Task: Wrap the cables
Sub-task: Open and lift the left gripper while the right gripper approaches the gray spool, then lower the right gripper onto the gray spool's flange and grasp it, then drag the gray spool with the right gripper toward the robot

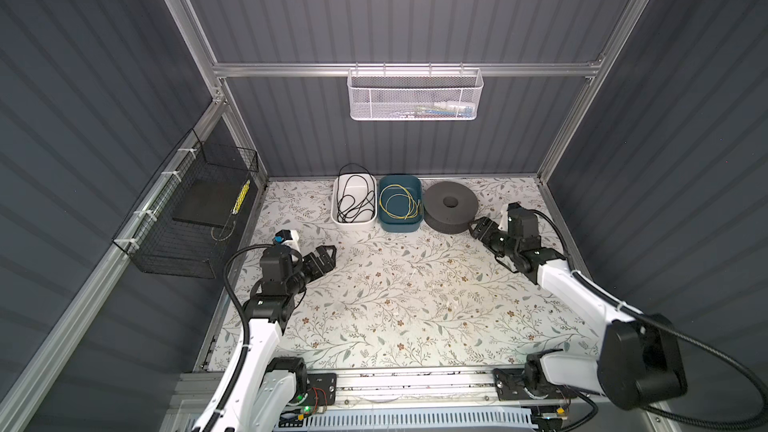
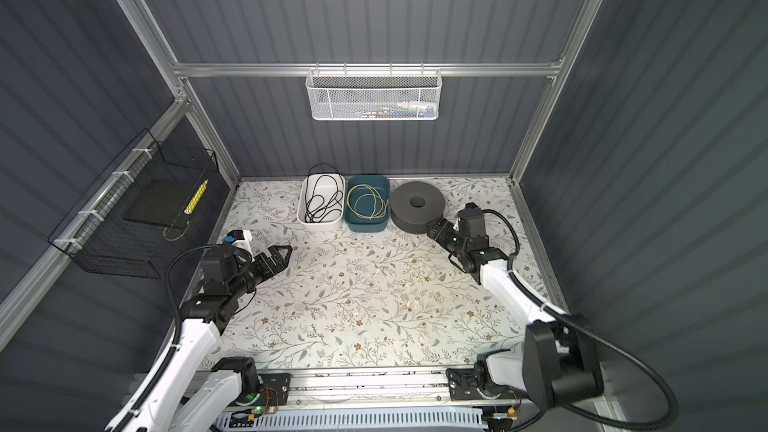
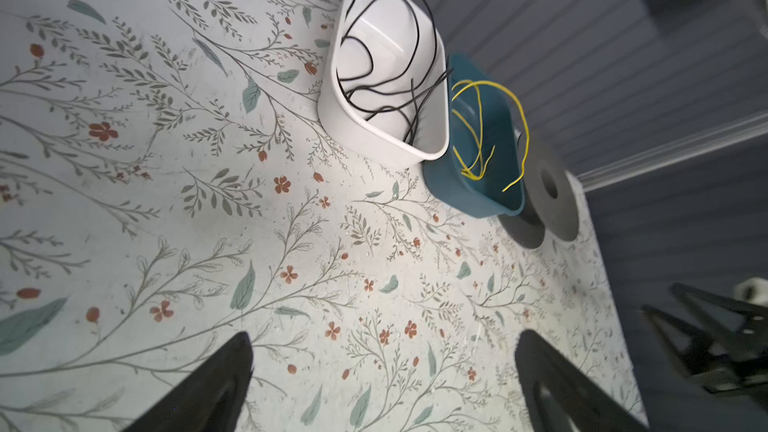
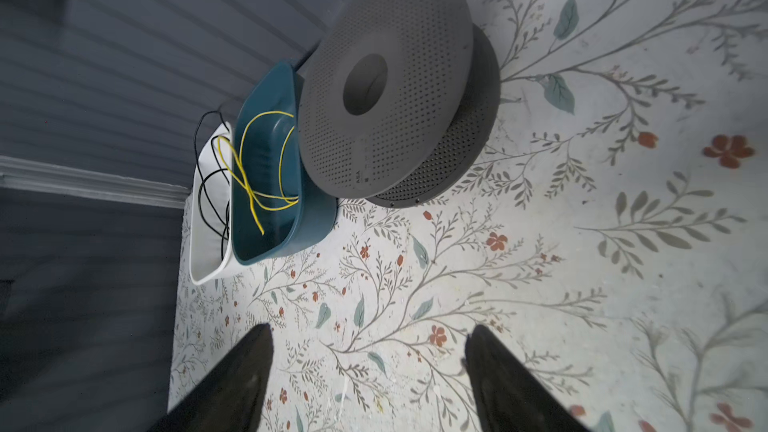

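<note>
**A:** Fingers first: the left fingers [image 3: 208, 392] stand wide apart over bare counter [image 3: 291, 218], holding nothing. The right fingers [image 4: 232, 388] are spread too, and empty.

**B:** And the cables?

**A:** The cables [image 1: 353, 200] lie in loose loops in the white bin [image 1: 355, 225], well beyond the left fingers, untouched.

**B:** How will they handle?

**A:** Light, limp and thin, I judge, so they may slip or tangle. Pinch a loop where it rises above the bin's edge.
</note>
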`<control>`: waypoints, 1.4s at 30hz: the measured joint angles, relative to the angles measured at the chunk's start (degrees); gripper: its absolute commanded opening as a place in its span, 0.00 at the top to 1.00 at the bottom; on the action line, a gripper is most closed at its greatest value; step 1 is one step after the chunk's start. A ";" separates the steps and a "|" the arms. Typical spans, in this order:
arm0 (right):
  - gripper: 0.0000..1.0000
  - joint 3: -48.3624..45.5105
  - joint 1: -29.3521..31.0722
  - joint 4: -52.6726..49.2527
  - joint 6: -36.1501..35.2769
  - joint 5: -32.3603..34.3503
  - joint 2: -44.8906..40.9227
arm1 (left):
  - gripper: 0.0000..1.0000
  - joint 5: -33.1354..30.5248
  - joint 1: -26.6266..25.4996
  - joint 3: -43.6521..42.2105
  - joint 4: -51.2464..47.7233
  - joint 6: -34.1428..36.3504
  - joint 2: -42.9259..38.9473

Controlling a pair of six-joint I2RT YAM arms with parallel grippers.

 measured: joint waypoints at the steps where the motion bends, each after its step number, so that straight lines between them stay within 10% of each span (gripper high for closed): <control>1: 0.23 -0.02 -0.96 2.32 1.36 -1.73 1.90 | 0.00 -0.46 0.00 -1.33 0.79 -1.55 -2.64; 17: 0.40 3.39 -7.52 38.69 15.10 -16.35 33.62 | 0.00 6.27 0.00 -15.91 29.05 -23.06 -3.39; 31: 0.90 8.55 -8.00 57.51 22.86 -20.72 45.62 | 0.01 8.66 0.00 -14.01 36.35 -24.55 6.54; 42: 1.00 6.19 -9.62 67.28 29.73 -21.55 45.07 | 0.01 10.84 0.00 -7.15 35.85 -22.73 9.18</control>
